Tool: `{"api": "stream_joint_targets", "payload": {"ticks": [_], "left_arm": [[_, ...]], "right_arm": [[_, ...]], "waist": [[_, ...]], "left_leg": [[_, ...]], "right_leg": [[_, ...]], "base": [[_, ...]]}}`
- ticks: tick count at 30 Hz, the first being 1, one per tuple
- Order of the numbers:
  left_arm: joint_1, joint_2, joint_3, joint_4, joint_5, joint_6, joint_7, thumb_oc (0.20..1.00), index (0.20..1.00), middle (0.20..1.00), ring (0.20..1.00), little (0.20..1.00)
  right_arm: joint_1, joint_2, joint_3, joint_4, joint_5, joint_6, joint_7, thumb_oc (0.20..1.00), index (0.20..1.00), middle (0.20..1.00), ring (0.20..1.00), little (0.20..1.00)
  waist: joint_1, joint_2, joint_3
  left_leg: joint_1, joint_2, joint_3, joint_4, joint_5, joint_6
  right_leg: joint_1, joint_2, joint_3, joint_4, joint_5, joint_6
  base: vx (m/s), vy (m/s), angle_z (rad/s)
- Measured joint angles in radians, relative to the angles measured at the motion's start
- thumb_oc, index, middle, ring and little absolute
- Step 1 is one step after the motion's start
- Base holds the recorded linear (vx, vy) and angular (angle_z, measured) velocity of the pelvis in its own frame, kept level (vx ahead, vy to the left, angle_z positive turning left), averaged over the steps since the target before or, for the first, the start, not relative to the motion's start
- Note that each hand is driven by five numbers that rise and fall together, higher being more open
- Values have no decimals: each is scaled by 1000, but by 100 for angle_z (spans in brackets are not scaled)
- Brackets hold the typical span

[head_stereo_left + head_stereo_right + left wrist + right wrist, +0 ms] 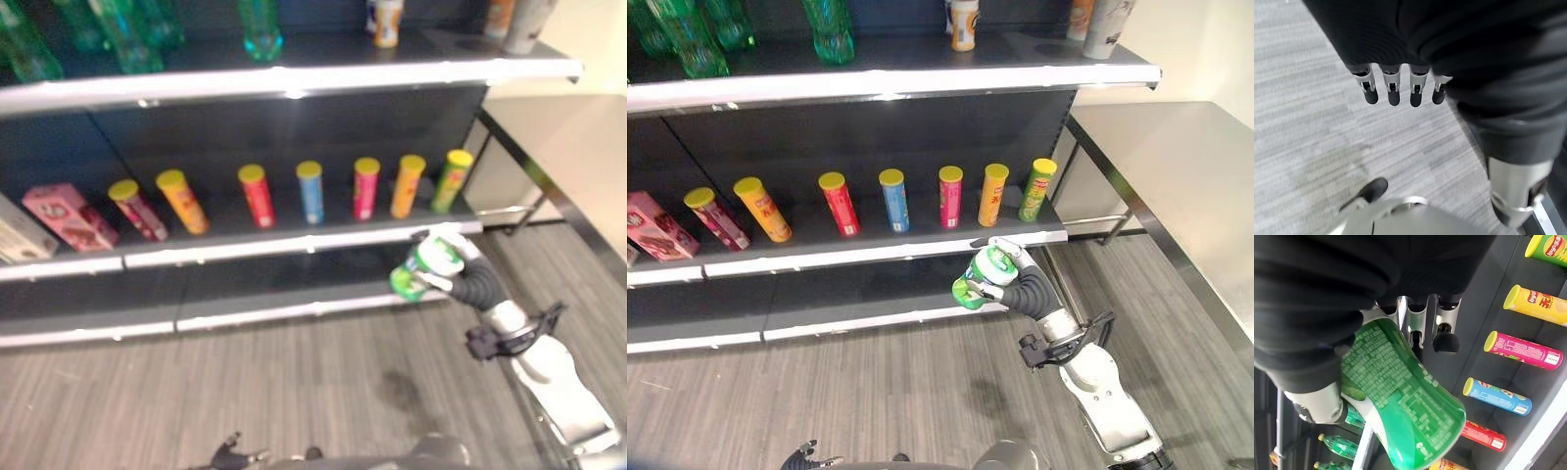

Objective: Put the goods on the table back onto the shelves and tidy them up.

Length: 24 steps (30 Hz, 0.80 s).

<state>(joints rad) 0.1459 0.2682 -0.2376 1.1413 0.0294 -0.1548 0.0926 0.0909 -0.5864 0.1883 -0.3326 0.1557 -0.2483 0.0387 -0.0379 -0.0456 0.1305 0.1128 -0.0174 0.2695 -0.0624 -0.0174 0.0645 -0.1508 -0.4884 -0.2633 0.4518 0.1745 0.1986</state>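
1. Step in hand, as I judge it: carrying the green can (986, 274) up to the middle shelf (921, 245), where a row of tall cans stands upright.
2. To do it well: lift the base clear over the shelf's front lip, aim for the bare patch at the right end just beside the green-labelled can (1037, 190), and set it down upright without knocking that neighbour.
3. Right hand (1011, 277): fingers and thumb curled round the green can, clamped on its waist; the can hangs in the air just in front of the shelf edge, tilted, touching nothing else.
4. Left hand (1400, 88): hangs low over the floor, fingers pointing down and apparently relaxed, holding nothing, though the thumb is hidden.
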Motion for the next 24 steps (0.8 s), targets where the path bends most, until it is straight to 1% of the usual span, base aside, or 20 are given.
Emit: {"api": "stream_joint_targets", "payload": {"ticks": [1, 2, 3, 4, 7, 9, 10, 11, 12, 13, 14, 15, 16, 17, 18, 19, 20, 22, 23, 24], "left_arm": [[0, -2, 0, 0, 0, 0, -1, 1000, 1000, 1000, 1000, 1000], [0, -3, 0, 0, 0, 0, -3, 1000, 1000, 1000, 1000, 1000], [1, -6, 0, 0, 0, 0, -4, 1000, 1000, 1000, 1000, 1000], [1, -15, 0, -4, 0, -1, -7, 1000, 1000, 1000, 1000, 1000], [0, -38, 0, -13, 0, -1, -9, 1000, 1000, 1000, 1000, 1000], [-2, -49, 2, -8, 0, -2, -9, 1000, 1000, 1000, 1000, 1000], [-11, -57, 20, 1, -2, -5, -6, 1000, 1000, 1000, 1000, 1000], [-16, -59, 49, 32, -2, 0, -11, 1000, 1000, 1000, 1000, 1000], [-11, -42, 52, 35, -7, 3, -11, 1000, 1000, 1000, 1000, 1000], [-5, -28, 49, 36, -7, 4, -14, 1000, 1000, 1000, 1000, 1000], [10, -18, 49, 33, -8, 3, -15, 1000, 1000, 1000, 1000, 1000], [21, -11, 50, 31, -9, 0, -15, 1000, 1000, 1000, 1000, 1000], [30, 2, 48, 27, -9, -4, -16, 1000, 1000, 1000, 1000, 1000], [34, 13, 47, 24, -9, -4, -16, 1000, 1000, 1000, 1000, 1000], [34, 7, 49, 27, -9, 3, -13, 1000, 1000, 1000, 1000, 1000], [34, -5, 41, 11, -8, 3, -18, 1000, 1000, 1000, 1000, 1000], [35, -9, 41, 6, -8, 3, -18, 1000, 1000, 1000, 1000, 1000], [17, -32, 51, 17, -8, 6, -18, 1000, 1000, 1000, 1000, 1000], [-4, -44, 47, 29, -7, 6, -18, 1000, 1000, 1000, 1000, 1000], [-15, -46, 38, 35, -4, 6, -18, 1000, 1000, 1000, 1000, 1000]], "right_arm": [[-1, 0, 0, 0, 0, 0, 0, 200, 200, 200, 200, 200], [-2, 0, 0, 1, 0, 0, 0, 200, 200, 200, 200, 200], [-2, -1, -1, 1, 0, 0, 0, 200, 200, 200, 200, 200], [-10, -2, -3, 1, 0, 0, -1, 200, 200, 200, 200, 200], [-20, -14, -4, 10, 0, 2, -1, 200, 200, 200, 200, 200], [-12, -16, -2, 10, 1, 3, -2, 200, 200, 200, 200, 200], [-44, -29, 17, 10, 1, 2, 0, 200, 200, 200, 200, 200], [-27, -16, 9, 3, 0, 1, 3, 200, 200, 200, 200, 200], [14, -4, -3, -7, 2, 2, 0, 200, 200, 200, 200, 200], [18, -7, -5, -6, 2, 2, 0, 200, 200, 200, 200, 200], [25, -6, -4, 1, 2, 2, 0, 200, 200, 200, 200, 200], [30, -4, -4, 0, 2, 2, 0, 200, 200, 200, 200, 200], [32, 4, -4, -2, 2, -1, 0, 200, 200, 200, 200, 200], [32, 10, -4, -5, 2, -1, 1, 200, 200, 200, 200, 200], [20, 12, -7, 4, 2, -3, 1, 200, 200, 200, 200, 200], [1, 7, -18, 10, 2, 0, -2, 200, 200, 200, 200, 200], [2, 1, -20, 10, 2, 1, -2, 200, 200, 200, 200, 200], [9, -18, -27, 26, 1, 4, -2, 200, 200, 200, 200, 200], [6, -21, -34, 32, 0, 5, -7, 200, 200, 200, 200, 200], [7, -20, -36, 31, 0, 4, -9, 200, 200, 200, 200, 200]], "waist": [[1, -3, 1], [2, -5, 2], [2, -7, 1], [6, 8, 7], [-6, 41, 24], [-20, 41, 27], [-21, 39, 42], [-26, 58, 42], [-66, 40, 47], [-72, 27, 52], [-66, -1, 42], [-60, -18, 30], [-53, -45, 16], [-49, -70, 6], [-26, -87, 2], [-31, -38, 5], [-35, -23, 4], [-73, 14, 13], [-92, 20, 16], [-96, 30, 15]], "left_leg": [[3, 0, -3, 0, 0, 0], [9, -1, -9, -1, 0, 0], [14, -2, -10, -1, 0, 0], [20, 5, -8, 0, 0, -1], [23, 10, -6, -2, 3, -6], [24, 6, -13, -4, -8, 0], [24, 0, -20, -14, -15, 6], [11, 24, -14, -17, -17, 3], [1, 48, -28, -20, -13, 6], [10, 48, -16, -27, 7, 4], [28, 47, -19, -30, 9, -1], [36, 45, -31, -30, 5, -9], [43, 35, -44, -29, -1, -26], [47, 20, -49, -26, -9, -48], [49, 9, -41, -7, -23, -81], [16, 41, -39, 18, -37, -92], [14, 47, -37, 18, -36, -94], [21, 73, -51, 12, -41, -102], [33, 86, -65, 1, -42, -105], [42, 95, -72, -8, -40, -108]], "right_leg": [[12, 13, -5, -26, 7, -7], [32, 22, -19, -62, 33, -23], [50, 28, -33, -84, 32, -25], [70, 47, -24, -106, 33, -24], [71, 51, -24, -105, 32, -23], [58, 54, -16, -77, 34, -23], [-95, 40, 51, 106, 8, -12], [-140, 86, 97, 85, -69, 15], [-155, 142, 95, -112, -126, 30], [-161, 146, 77, -142, -125, 22], [-158, 155, 51, -126, -125, 5], [-146, 166, 28, -114, -116, -12], [-117, 182, 13, -133, -80, -24], [-97, 186, 11, -160, -54, -14], [-70, 195, 9, -225, -102, -82], [-61, 231, 2, -293, -93, -65], [-60, 242, 1, -303, -85, -67], [-23, 276, 8, -335, -89, -63], [-8, 288, 11, -339, -86, -54], [5, 295, 3, -346, -89, -56]], "base": [[0, 0, 7], [0, 0, 5], [0, 0, -3], [0, 0, -10], [75, 32, -6], [272, 84, -16], [88, -17, -33], [80, -8, 3], [0, 0, 41], [0, 0, 63], [0, 0, 40], [0, 0, 37], [0, 0, 26], [0, 0, -4], [102, -3, -33], [223, -9, -39], [360, -14, -18], [416, -36, 19], [342, -48, 29], [245, -38, 21]]}}
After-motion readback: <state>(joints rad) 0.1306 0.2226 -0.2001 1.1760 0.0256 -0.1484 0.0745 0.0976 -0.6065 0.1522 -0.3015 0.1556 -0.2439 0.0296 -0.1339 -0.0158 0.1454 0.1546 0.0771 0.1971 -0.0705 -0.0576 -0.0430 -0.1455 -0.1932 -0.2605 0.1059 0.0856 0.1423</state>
